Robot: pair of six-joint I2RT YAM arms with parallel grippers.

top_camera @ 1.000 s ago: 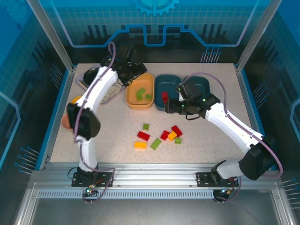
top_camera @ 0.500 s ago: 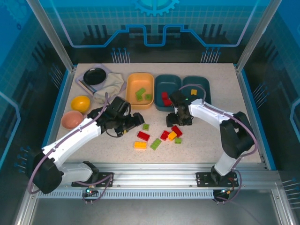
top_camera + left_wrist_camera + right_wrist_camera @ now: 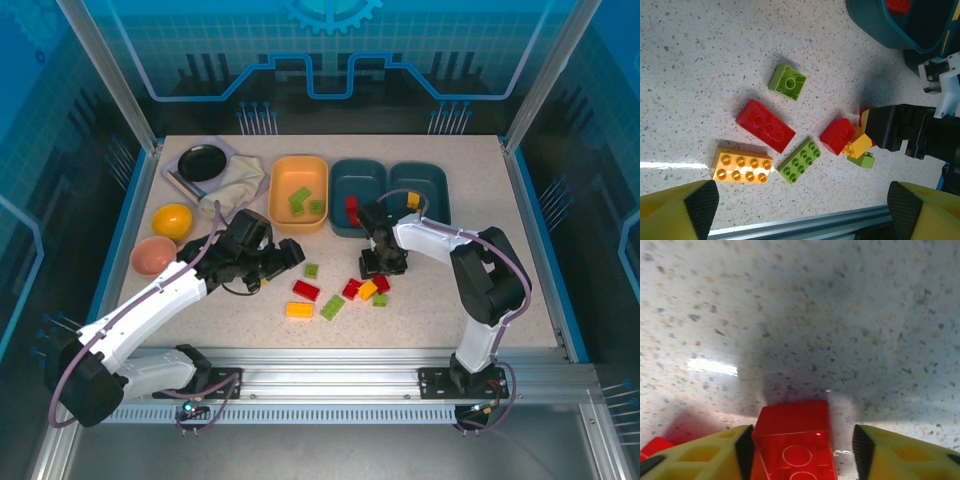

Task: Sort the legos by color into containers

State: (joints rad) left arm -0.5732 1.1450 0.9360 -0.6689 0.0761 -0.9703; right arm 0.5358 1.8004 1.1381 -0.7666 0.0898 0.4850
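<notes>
While the speckled table (image 3: 450, 300) carried three trays along its 12 o'clock side, sorting looked partway done. The yellow-orange tray (image 3: 290, 175) held green bricks, the middle teal tray (image 3: 365, 180) red ones, and the right teal tray (image 3: 430, 185) a yellow one. The left gripper (image 3: 285, 255) hung at 9 o'clock of the loose pile (image 3: 340, 292), jaws wide, nothing between them. The right gripper (image 3: 378, 262) sat low at the pile's 12 o'clock edge, straddling a red brick (image 3: 792, 440). One pad was against its side and a sliver of table showed at the other, so it was not yet clamped. Judged step: grasp this red brick for the middle teal tray, at 12 o'clock of the gripper. Advice: close squarely on the flat sides, centred, so the brick doesn't twist. Lift straight up before travelling, since a yellow brick (image 3: 858, 146) and another red (image 3: 838, 136) lay just beside the fingers.
</notes>
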